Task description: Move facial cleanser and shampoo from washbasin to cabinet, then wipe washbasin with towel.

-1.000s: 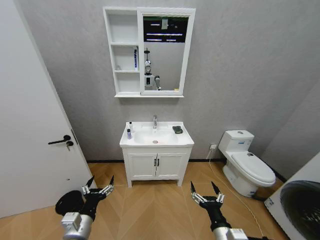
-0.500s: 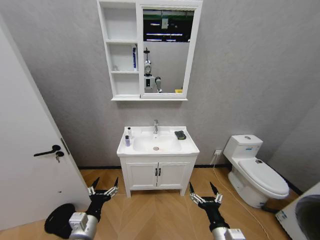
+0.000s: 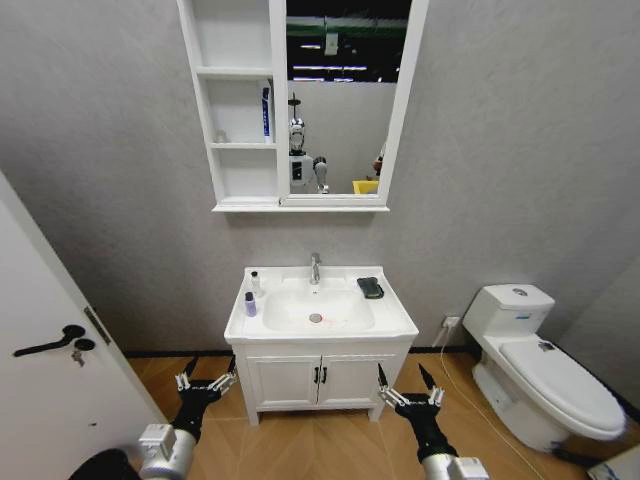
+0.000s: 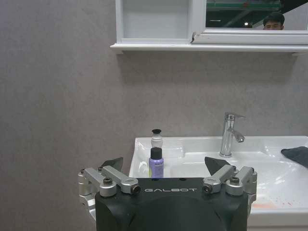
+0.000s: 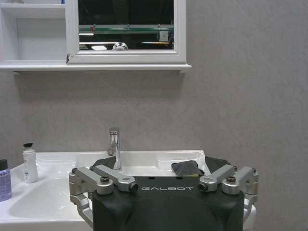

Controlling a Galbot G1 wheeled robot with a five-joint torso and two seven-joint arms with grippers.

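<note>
Head view: the washbasin (image 3: 398,322) stands against the grey wall, a chrome faucet (image 3: 315,268) at the middle of its back edge. Two small bottles stand at its back-left corner, just beside each other: a white bottle (image 3: 254,283) with a black cap nearer the wall, and a purple bottle (image 3: 250,304) with a black cap in front of it. The towel (image 3: 371,288), dark and folded, lies flat near the washbasin's back-right corner. Above, the cabinet (image 3: 235,110) hangs on the wall, its three open shelves joined to a mirror (image 3: 345,100) on their right side; a blue item (image 3: 266,110) stands upright against the right wall of the middle shelf. A white toilet (image 3: 540,365) stands to the right of the vanity. The left gripper (image 3: 205,379) and the right gripper (image 3: 408,386) hang low in front of the vanity doors, well apart, each with its fingers spread wide and holding nothing.
</note>
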